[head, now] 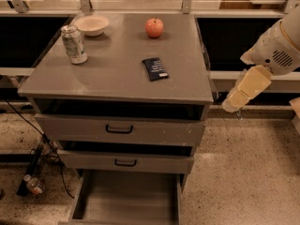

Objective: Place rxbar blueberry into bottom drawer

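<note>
Snack bar [155,69] lies flat on the counter [108,78], right of centre, with its long axis running roughly back-to-front. Gripper [240,93] hangs just off the counter's right edge near the front-right corner, holding nothing; it's open. Bar sits inboard of it, slightly further back. Bottom drawer [126,198] is open below the front edge.

The rxbar blueberry [155,69] lies on the cabinet top [110,76], gripper [234,102] off its right edge.
</note>
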